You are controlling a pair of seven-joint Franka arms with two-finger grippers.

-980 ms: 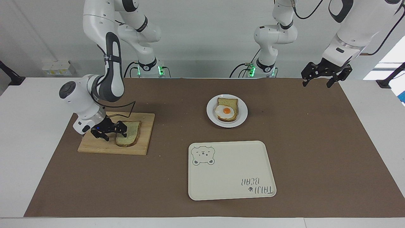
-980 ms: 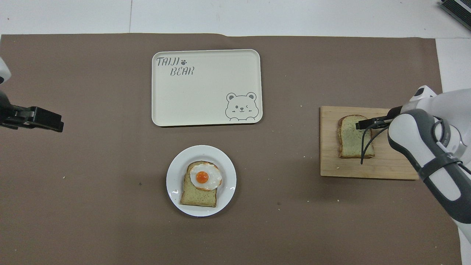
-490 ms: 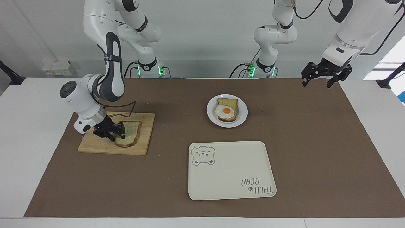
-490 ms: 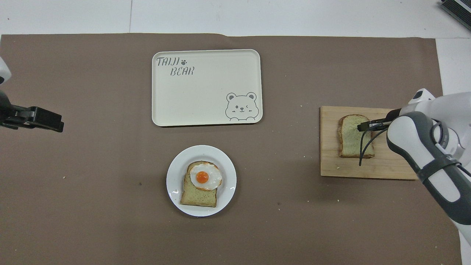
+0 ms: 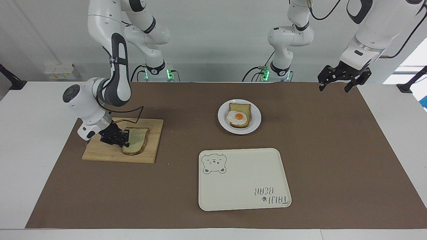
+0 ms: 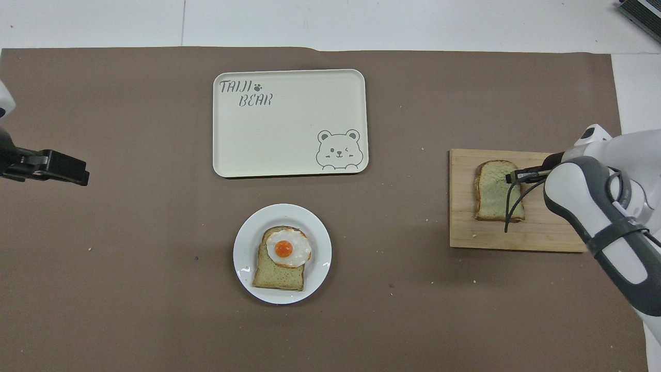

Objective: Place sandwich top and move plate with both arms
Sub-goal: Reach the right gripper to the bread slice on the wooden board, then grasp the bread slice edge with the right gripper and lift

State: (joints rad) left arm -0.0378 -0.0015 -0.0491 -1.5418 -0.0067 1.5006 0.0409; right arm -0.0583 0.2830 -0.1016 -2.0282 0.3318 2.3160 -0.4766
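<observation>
Two arms at the surface: right gripper (image 5: 124,142) closing on the sandwich top (image 5: 136,145), left gripper (image 5: 339,84) waiting.

Sandwich top lies on the wooden cutting board (image 5: 146,156) toward the right arm's end; jaws are closing on its edge. Left gripper hangs over the left arm's end of the brown mat (image 5: 333,150), jaws apart. Plate (image 5: 255,124) carries egg-topped bread (image 5: 239,116), nearer the robots than the bear tray (image 5: 243,196).
</observation>
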